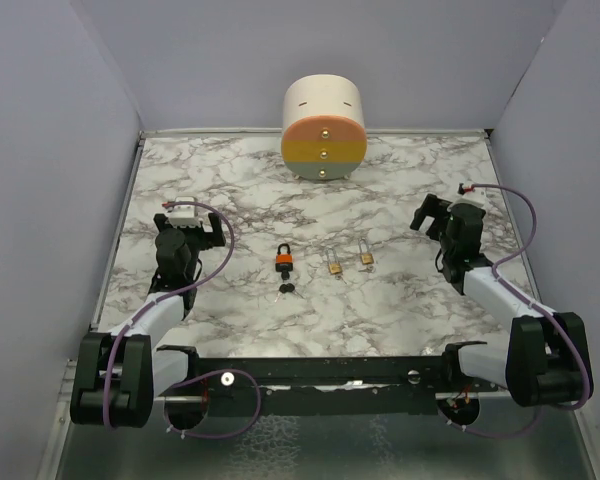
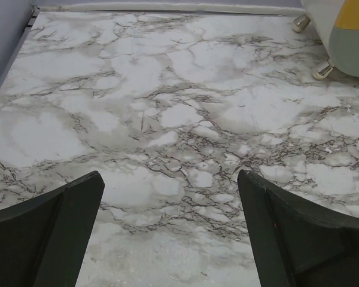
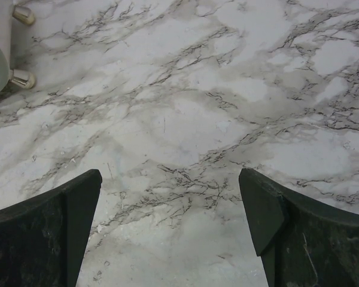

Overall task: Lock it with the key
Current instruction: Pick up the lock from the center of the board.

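Note:
An orange padlock (image 1: 284, 260) lies on the marble table near the middle, with a black-headed key (image 1: 287, 289) just in front of it. Two small brass padlocks (image 1: 333, 265) (image 1: 366, 258) lie to its right. My left gripper (image 1: 212, 232) is open and empty, left of the orange padlock; its wrist view (image 2: 170, 197) shows only bare marble between the fingers. My right gripper (image 1: 425, 213) is open and empty, right of the brass padlocks; its wrist view (image 3: 170, 197) also shows only marble. The locks and key do not show in either wrist view.
A round cream, orange, yellow and grey-green container (image 1: 323, 128) stands at the back centre; its feet show in the left wrist view (image 2: 323, 70) and in the right wrist view (image 3: 21, 78). Purple walls close in the table on the left, back and right.

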